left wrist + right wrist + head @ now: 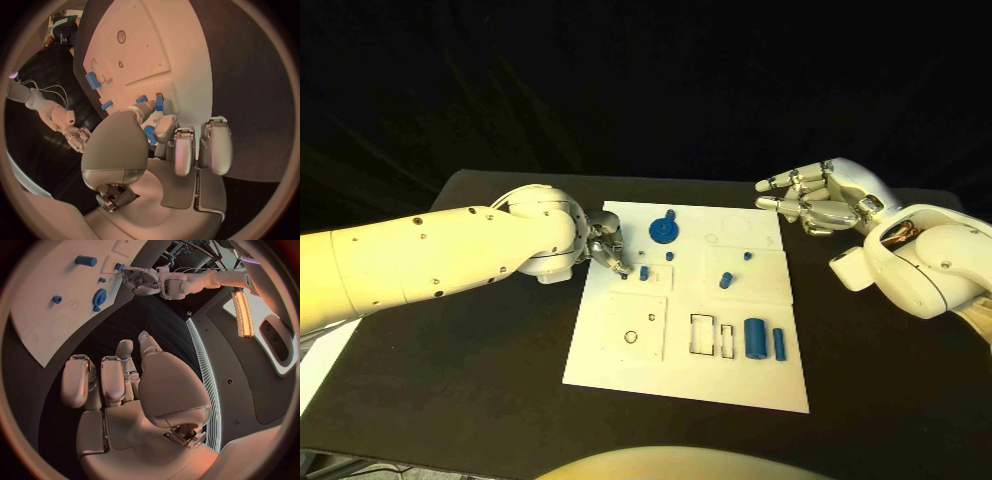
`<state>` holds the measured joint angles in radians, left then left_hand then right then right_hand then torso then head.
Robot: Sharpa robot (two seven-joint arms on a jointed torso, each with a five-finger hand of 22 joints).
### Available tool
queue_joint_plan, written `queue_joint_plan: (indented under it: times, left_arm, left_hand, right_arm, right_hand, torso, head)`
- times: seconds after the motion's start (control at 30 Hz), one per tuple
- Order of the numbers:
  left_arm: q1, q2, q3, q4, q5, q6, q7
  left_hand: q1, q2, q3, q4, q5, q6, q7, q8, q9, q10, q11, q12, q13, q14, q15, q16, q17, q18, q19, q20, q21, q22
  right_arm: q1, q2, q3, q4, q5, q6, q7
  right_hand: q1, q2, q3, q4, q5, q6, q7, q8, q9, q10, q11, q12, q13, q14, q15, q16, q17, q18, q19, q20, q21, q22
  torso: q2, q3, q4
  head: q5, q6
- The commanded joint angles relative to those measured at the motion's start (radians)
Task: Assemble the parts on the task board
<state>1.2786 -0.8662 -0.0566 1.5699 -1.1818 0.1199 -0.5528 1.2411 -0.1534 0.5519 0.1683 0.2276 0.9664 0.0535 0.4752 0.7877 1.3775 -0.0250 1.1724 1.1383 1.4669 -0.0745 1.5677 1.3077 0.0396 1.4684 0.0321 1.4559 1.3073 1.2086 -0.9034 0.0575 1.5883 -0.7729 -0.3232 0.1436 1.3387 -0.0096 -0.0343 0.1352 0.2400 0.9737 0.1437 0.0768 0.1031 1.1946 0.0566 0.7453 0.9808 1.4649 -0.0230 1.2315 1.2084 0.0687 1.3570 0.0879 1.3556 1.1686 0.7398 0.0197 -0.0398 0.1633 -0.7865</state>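
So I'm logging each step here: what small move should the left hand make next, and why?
Probably ease the small blue part straight down into the task board. The left hand seems to pinch that part at its fingertips, right over the board's left side, while the right hand hovers off the board, open.

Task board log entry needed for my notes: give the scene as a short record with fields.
board: white plate mid-table
left robot hand: at the board's left edge, fingertips at a small blue part
right robot hand: off the board's far right corner, fingers apart, holding nothing
other parts: blue disc, blue cylinder
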Motion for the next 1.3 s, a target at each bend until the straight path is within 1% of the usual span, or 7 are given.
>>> queue_joint_plan:
  times: [0.03, 0.13, 0.5, 0.73, 0.9, 1.03, 1.3]
  left_arm:
    - [-0.002, -0.001, -0.001, 0.001, -0.015, 0.042, -0.002]
    - [-0.002, -0.002, -0.001, 0.003, -0.015, 0.047, -0.004]
    - [-0.003, 0.0, -0.001, 0.008, -0.015, 0.056, -0.01]
    - [-0.003, 0.0, -0.001, 0.009, -0.015, 0.058, -0.017]
    - [-0.003, 0.002, -0.001, 0.008, -0.004, 0.062, -0.027]
    - [-0.003, 0.003, -0.001, 0.008, 0.0, 0.07, -0.029]
    - [-0.003, 0.002, -0.001, 0.007, 0.006, 0.076, -0.028]
  left_hand:
    - [0.001, 0.004, 0.133, -0.126, 0.008, 0.001, -0.007, 0.004, 0.002, 0.005, -0.001, 0.003, 0.0, 0.104, -0.003, 0.003, 0.263, -0.005, 0.036, -0.005, 0.002, 0.135]
    - [0.001, 0.004, 0.134, -0.126, 0.008, 0.001, -0.007, 0.005, 0.002, 0.005, -0.001, 0.004, 0.001, 0.104, -0.003, 0.003, 0.263, -0.005, 0.036, -0.005, 0.002, 0.135]
    - [-0.001, 0.003, 0.135, -0.127, 0.009, 0.001, -0.007, 0.006, 0.003, 0.006, -0.001, 0.005, 0.002, 0.104, -0.003, 0.003, 0.263, -0.005, 0.036, -0.005, 0.001, 0.134]
    - [-0.002, 0.002, 0.138, -0.128, 0.01, 0.001, -0.007, 0.007, 0.003, 0.007, -0.001, 0.006, 0.003, 0.104, -0.003, 0.003, 0.263, -0.005, 0.035, -0.005, 0.001, 0.134]
    - [-0.009, 0.002, 0.142, -0.126, 0.011, 0.002, -0.008, 0.01, 0.005, 0.006, -0.001, 0.003, 0.0, 0.104, -0.003, 0.003, 0.263, -0.004, 0.035, -0.005, 0.0, 0.133]
    - [-0.021, -0.003, 0.145, -0.124, 0.012, 0.006, -0.01, 0.015, 0.006, 0.009, -0.003, 0.005, 0.001, 0.104, -0.003, 0.003, 0.263, -0.005, 0.035, -0.005, 0.001, 0.134]
    - [-0.038, -0.011, 0.146, -0.123, 0.016, 0.016, -0.017, 0.024, 0.008, 0.014, -0.007, 0.01, 0.005, 0.104, -0.006, 0.003, 0.263, -0.005, 0.037, -0.005, 0.003, 0.137]
  right_arm:
    - [-0.001, 0.0, 0.0, 0.0, -0.008, 0.011, 0.001]
    - [-0.001, 0.0, 0.0, 0.0, -0.008, 0.011, 0.001]
    - [-0.002, 0.0, 0.0, 0.001, -0.008, 0.012, 0.002]
    - [-0.002, -0.001, 0.0, 0.002, -0.009, 0.012, 0.001]
    - [-0.002, -0.002, 0.0, 0.003, -0.01, 0.012, 0.001]
    - [-0.002, -0.002, 0.0, 0.002, -0.01, 0.013, 0.001]
    - [-0.002, -0.002, 0.0, 0.002, -0.01, 0.013, 0.001]
  right_hand:
    - [0.001, 0.003, -0.006, 0.002, 0.006, 0.0, 0.0, 0.004, 0.001, 0.007, -0.002, 0.007, 0.0, 0.029, 0.001, -0.006, 0.001, 0.016, -0.004, -0.002, -0.004, 0.0]
    - [0.001, 0.003, -0.006, 0.002, 0.006, 0.0, 0.0, 0.004, 0.001, 0.007, -0.002, 0.007, 0.0, 0.029, 0.001, -0.006, 0.001, 0.016, -0.004, -0.002, -0.004, 0.0]
    - [0.001, 0.003, -0.006, 0.002, 0.006, 0.0, 0.0, 0.004, 0.001, 0.007, -0.002, 0.007, 0.0, 0.029, 0.001, -0.006, 0.001, 0.016, -0.004, -0.002, -0.004, 0.0]
    - [0.001, 0.003, -0.006, 0.002, 0.006, 0.0, 0.0, 0.004, 0.001, 0.007, -0.002, 0.007, 0.0, 0.029, 0.001, -0.006, 0.001, 0.016, -0.004, -0.002, -0.004, 0.0]
    - [0.001, 0.003, -0.006, 0.002, 0.006, 0.0, 0.0, 0.004, 0.001, 0.007, -0.002, 0.007, 0.0, 0.029, 0.001, -0.006, 0.001, 0.016, -0.004, -0.002, -0.004, 0.0]
    - [0.001, 0.003, -0.006, 0.002, 0.006, 0.0, 0.0, 0.004, 0.001, 0.007, -0.002, 0.007, 0.0, 0.029, 0.001, -0.006, 0.001, 0.016, -0.004, -0.002, -0.004, 0.0]
    - [0.001, 0.003, -0.006, 0.002, 0.006, 0.0, 0.0, 0.004, 0.001, 0.007, -0.002, 0.007, 0.0, 0.029, 0.001, -0.006, 0.001, 0.016, -0.004, -0.002, -0.004, 0.0]
  torso:
    - [-0.001, -0.0002, -0.0004]
    - [0.0, 0.0001, 0.0002]
    - [0.0, 0.0008, -0.0013]
    - [0.0, 0.001, -0.0008]
    - [0.0, 0.001, -0.0017]
    - [0.0, 0.0007, -0.0018]
    - [0.0, 0.001, -0.0018]
  head:
    - [0.0, 0.001]
    - [0.0, -0.001]
    - [0.003, -0.005]
    - [0.003, -0.006]
    - [0.003, -0.008]
    - [0.002, -0.01]
    - [0.001, -0.009]
